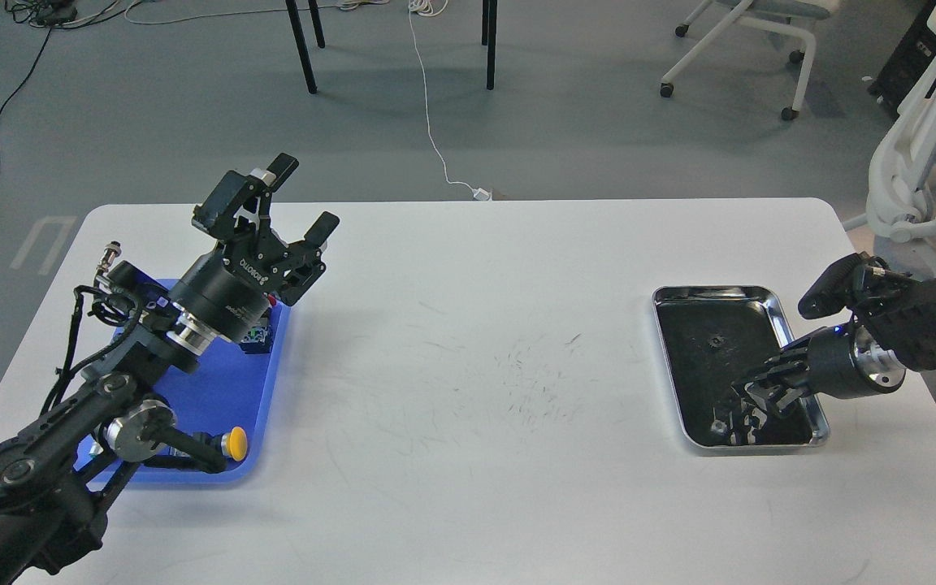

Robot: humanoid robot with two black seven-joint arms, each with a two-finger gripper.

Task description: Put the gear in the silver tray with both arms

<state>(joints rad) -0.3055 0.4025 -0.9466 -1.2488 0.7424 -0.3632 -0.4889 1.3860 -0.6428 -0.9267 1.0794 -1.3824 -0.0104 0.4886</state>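
One white table carries everything: two trays, two arms over them. Its middle is bare but for faint dark scuffs, a broad open stretch between the trays, and its front strip is clear too.

The blue plastic tray lies far to the left of the silver tray, close to the table's left edge. On it are a small dark blue block and a yellow-capped part. The left arm crosses over it, and the left gripper is raised above the blue tray's far corner, fingers spread wide with nothing between them.

The silver tray sits near the table's right edge: one shiny rectangle, rounded corners, low rim, dark mirror-like bottom. The right gripper reaches down into its near end; it is dark against that bottom, so I cannot tell whether the fingers are apart or hold anything. A small gear-like piece lies at the tray's centre.
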